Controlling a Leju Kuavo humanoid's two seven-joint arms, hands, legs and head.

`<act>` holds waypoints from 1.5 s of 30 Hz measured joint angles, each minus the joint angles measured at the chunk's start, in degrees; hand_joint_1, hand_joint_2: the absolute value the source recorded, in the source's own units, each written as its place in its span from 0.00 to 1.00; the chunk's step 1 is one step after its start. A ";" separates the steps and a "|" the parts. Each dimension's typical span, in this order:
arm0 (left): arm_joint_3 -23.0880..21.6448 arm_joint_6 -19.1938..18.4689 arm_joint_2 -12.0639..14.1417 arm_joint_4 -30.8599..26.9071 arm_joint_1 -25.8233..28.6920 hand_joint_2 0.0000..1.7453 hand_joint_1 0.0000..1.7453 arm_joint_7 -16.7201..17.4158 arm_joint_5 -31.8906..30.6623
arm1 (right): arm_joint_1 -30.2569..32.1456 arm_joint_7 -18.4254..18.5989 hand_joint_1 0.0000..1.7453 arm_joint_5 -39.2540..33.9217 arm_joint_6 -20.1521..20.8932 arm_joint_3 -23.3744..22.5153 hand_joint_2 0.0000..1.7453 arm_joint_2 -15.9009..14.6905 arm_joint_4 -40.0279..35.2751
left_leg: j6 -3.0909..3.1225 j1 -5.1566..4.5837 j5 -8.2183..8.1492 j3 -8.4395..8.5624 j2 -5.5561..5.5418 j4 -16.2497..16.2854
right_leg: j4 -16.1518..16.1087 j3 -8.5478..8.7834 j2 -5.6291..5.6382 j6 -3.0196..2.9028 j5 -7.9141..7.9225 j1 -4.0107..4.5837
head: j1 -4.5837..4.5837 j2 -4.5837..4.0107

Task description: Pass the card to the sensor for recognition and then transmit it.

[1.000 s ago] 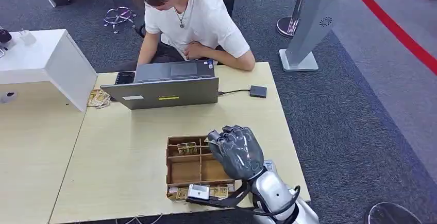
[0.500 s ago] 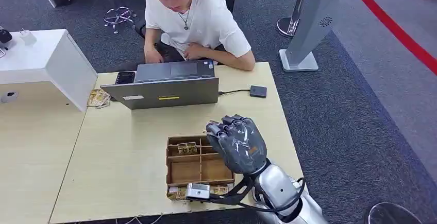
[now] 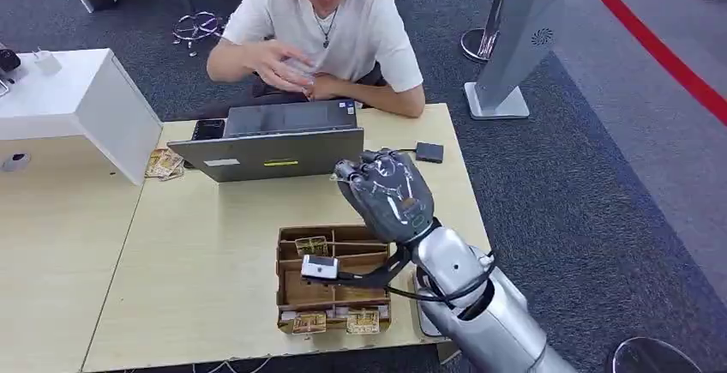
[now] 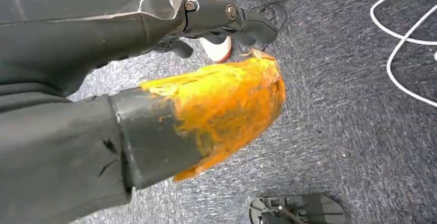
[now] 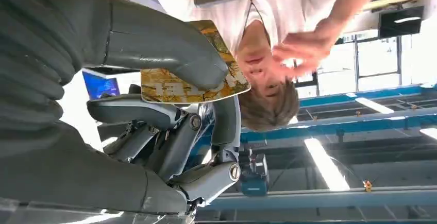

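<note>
My right hand (image 3: 390, 195) pinches the card (image 5: 193, 80) between thumb and fingers, raised toward the person across the table to hand it over.

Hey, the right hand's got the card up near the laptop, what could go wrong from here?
1. The right hand grips the card by one part under the thumb, with much of it sticking out, so it might slip or twist on the way to the person's hand.
2. The hand hangs close to the laptop lid and could bump it.
3. The person's raised hand is near.
</note>
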 joint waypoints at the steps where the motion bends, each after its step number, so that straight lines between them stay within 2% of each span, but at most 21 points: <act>1: -0.02 -0.07 0.00 0.00 -0.04 0.00 0.00 0.00 -0.11 | -0.61 0.04 1.00 0.00 0.16 -0.02 1.00 0.18 0.42 | 0.00 0.00 0.00 0.00 0.00 0.00 | 0.00 0.00 0.00 0.00 0.00 0.00 | 0.02 0.00; 11: -0.02 -0.46 0.00 0.00 -0.65 0.00 0.00 0.52 -1.09 | -5.05 1.38 1.00 -0.20 1.88 -0.59 1.00 2.34 6.47 | -0.01 0.00 0.01 0.00 -0.01 0.01 | 0.00 0.00 0.00 0.00 0.02 0.00 | 0.00 0.00; 12: -0.02 -0.46 0.00 0.00 -0.67 0.00 0.00 0.52 -1.11 | -5.19 1.38 0.95 -0.22 1.88 -0.61 1.00 2.49 6.80 | -0.01 0.00 0.01 0.00 -0.01 0.01 | 0.00 0.00 0.00 0.00 0.02 0.00 | 0.00 0.00; 13: -0.02 -0.46 0.00 0.00 -0.69 0.00 0.00 0.52 -1.14 | -5.30 1.42 0.95 -0.26 1.90 -0.70 1.00 2.63 7.22 | -0.01 0.00 0.01 0.00 -0.01 0.01 | 0.00 0.00 -0.01 0.00 0.02 0.00 | 0.02 0.00; 14: -0.02 -0.46 0.00 0.00 -0.69 0.00 0.00 0.52 -1.18 | -5.40 1.51 0.00 -0.28 1.93 -0.79 1.00 2.80 7.65 | -0.01 0.00 0.01 -0.01 -0.01 0.01 | 0.00 0.00 -0.01 0.00 0.02 0.00 | 0.02 0.00; 31: 0.00 -0.42 0.04 0.00 -0.62 0.00 0.00 0.55 -1.22 | -3.83 1.47 0.00 -2.08 -0.56 -1.42 1.00 3.87 8.35 | -0.01 0.00 0.01 0.00 -0.01 0.02 | 0.00 0.00 -0.01 0.00 0.02 0.00 | 0.02 0.00; 32: 0.00 -0.37 0.04 0.00 -0.58 0.00 0.00 0.55 -1.20 | -3.46 1.31 0.00 -2.14 -1.03 -1.51 0.00 3.87 7.96 | -0.01 0.00 0.01 0.00 -0.01 0.02 | 0.00 0.00 -0.01 0.00 0.02 0.00 | 0.00 0.00; 37: 0.00 -0.18 0.07 0.00 -0.45 0.00 0.00 0.28 -1.00 | -1.33 0.68 0.00 -3.54 -3.17 -1.95 0.00 3.87 5.71 | -0.01 0.00 0.01 0.00 -0.02 0.01 | 0.00 -0.02 -0.01 0.00 0.02 0.00 | 0.00 0.00; 45: 0.61 0.26 0.28 0.00 0.52 0.00 0.00 -0.59 -0.28 | 6.16 -3.30 0.00 -9.77 -7.41 -3.80 0.00 3.37 -2.30 | 0.00 0.00 -0.01 -0.02 -0.02 0.01 | -0.01 -0.03 -0.02 0.00 0.01 0.00 | 0.00 0.00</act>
